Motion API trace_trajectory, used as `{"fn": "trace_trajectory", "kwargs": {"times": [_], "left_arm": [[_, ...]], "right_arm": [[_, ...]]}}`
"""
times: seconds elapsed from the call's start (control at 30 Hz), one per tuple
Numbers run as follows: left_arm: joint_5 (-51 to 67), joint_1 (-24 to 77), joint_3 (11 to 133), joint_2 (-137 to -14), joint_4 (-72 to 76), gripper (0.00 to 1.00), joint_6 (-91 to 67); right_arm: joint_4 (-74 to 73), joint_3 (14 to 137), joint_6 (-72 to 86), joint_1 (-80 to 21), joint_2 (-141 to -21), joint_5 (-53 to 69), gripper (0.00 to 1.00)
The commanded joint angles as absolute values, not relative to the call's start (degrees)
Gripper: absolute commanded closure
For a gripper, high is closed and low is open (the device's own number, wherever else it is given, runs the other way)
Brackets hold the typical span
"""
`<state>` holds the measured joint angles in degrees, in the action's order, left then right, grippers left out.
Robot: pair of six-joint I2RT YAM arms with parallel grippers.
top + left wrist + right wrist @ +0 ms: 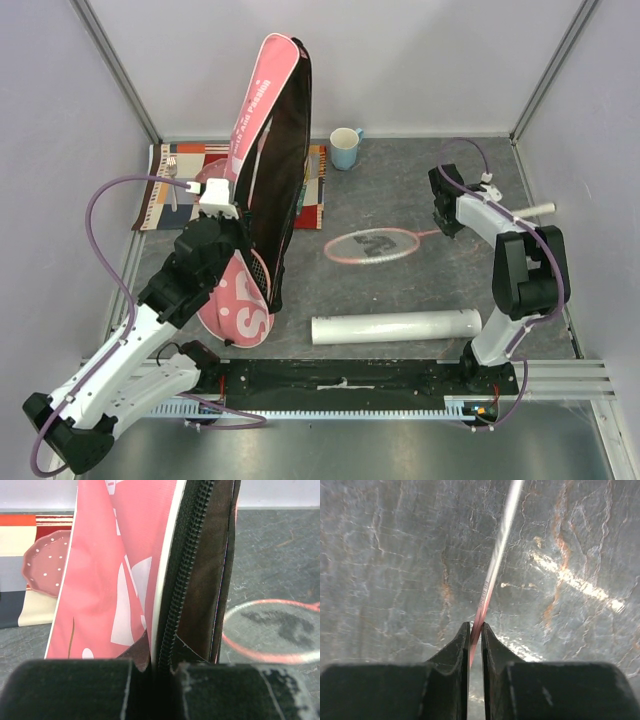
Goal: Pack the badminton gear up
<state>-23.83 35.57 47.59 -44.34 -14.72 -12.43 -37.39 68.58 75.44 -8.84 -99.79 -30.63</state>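
The pink racket bag (262, 120) stands tilted up on its lower end, its black inside facing right. My left gripper (222, 208) is shut on the bag's edge by the black zipper (175, 605), the bag (115, 580) filling the left wrist view above the gripper (162, 667). A pink-framed racket is held tilted over the table, head (372, 244) to the left and white handle (535, 209) to the right. My right gripper (445, 224) is shut on its thin shaft (495, 555), pinched between the fingertips (475, 630). A long white tube (397, 326) lies near the front edge.
A striped placemat (160, 200) with a pink dotted plate (47, 562) and a fork (172, 172) lies behind the bag at the back left. A blue mug (344, 148) stands at the back wall. The racket head (280, 625) lies right of the bag.
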Motion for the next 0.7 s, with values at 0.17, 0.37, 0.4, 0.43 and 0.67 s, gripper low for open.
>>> {"fn": "trace_trajectory", "kwargs": {"times": [0.17, 0.37, 0.4, 0.43, 0.67], "left_arm": [[-23.29, 33.75, 48.34, -42.63, -7.38, 0.98, -12.22], [-23.29, 33.75, 48.25, -42.45, -7.38, 0.98, -12.13], [-23.29, 33.75, 48.16, -42.36, -7.38, 0.98, -12.13], [-23.03, 33.75, 48.16, -42.45, -7.38, 0.98, -12.22], [-21.71, 33.75, 48.34, -42.54, -7.38, 0.98, -12.65]], "right_arm": [[-23.21, 71.98, 53.79, -8.35, -103.79, -25.41, 1.0], [-24.78, 80.76, 53.88, -8.17, -112.58, -21.8, 1.0], [-25.39, 82.6, 54.31, -7.91, -113.54, -21.8, 1.0], [-25.84, 83.23, 55.19, -7.65, -114.86, -21.45, 1.0], [-31.55, 85.43, 55.28, -4.14, -116.28, -14.17, 0.89]]}}
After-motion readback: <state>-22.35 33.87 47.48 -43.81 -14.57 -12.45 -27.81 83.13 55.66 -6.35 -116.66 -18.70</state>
